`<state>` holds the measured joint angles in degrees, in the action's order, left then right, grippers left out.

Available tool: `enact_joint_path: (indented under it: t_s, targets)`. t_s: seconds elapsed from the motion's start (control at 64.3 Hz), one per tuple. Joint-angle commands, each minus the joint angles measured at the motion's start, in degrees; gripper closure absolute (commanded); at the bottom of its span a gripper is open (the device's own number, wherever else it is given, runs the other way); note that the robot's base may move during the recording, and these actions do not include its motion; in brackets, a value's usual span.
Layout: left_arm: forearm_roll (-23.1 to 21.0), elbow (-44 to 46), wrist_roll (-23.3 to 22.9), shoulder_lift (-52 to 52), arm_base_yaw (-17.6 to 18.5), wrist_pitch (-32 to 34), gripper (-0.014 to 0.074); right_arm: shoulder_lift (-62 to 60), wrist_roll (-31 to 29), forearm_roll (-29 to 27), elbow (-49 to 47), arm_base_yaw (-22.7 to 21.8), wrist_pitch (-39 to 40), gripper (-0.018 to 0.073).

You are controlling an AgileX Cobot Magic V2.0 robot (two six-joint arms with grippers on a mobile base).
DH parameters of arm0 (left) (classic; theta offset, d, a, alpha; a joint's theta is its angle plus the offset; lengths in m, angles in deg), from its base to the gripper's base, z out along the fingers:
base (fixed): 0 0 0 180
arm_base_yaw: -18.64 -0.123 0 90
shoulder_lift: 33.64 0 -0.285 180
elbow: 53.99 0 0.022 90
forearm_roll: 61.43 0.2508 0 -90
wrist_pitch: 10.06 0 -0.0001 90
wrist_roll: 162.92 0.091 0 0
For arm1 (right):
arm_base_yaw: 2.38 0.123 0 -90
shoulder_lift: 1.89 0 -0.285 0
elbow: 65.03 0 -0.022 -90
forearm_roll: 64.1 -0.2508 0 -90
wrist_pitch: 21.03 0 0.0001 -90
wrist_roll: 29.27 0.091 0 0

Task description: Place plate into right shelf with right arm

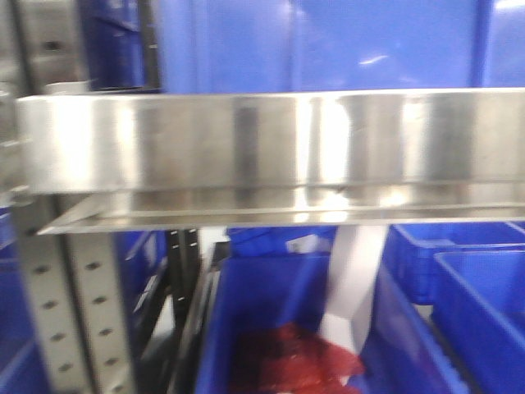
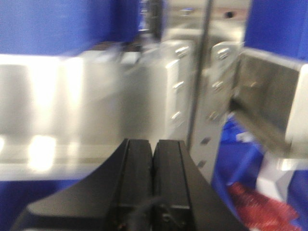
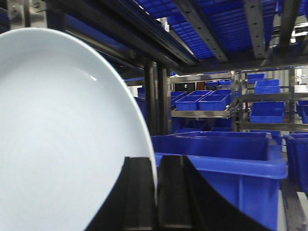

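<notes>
A large white plate fills the left of the right wrist view, held on edge. My right gripper is shut on the plate's rim, one black finger on each side. Behind it stands a blue bin under dark shelf rails. My left gripper is shut and empty, facing a blurred steel shelf edge. In the front view neither gripper nor the plate shows; a steel shelf lip spans the frame.
Blue bins sit under the steel shelf, one holding red material beside a white strip. A perforated steel upright stands right of the left gripper. More racks with blue bins stand far off.
</notes>
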<state>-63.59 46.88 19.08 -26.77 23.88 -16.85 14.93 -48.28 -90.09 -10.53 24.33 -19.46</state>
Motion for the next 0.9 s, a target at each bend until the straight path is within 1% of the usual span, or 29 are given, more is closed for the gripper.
enact_joint_path:
  t_s: [0.0, 0.747, 0.887]
  targets:
    - [-0.23, -0.46, -0.19, -0.30, -0.08, 4.92, 0.0643, 0.63, -0.31, -0.06, -1.75, -0.23, 5.09, 0.0494]
    - [-0.23, -0.46, -0.19, -0.30, -0.08, 4.92, 0.0643, 0.63, -0.31, -0.06, -1.75, -0.23, 5.09, 0.0494]
    - [-0.23, -0.46, -0.19, -0.30, -0.08, 4.92, 0.0643, 0.63, -0.31, -0.06, -1.75, -0.23, 6.66, 0.0494]
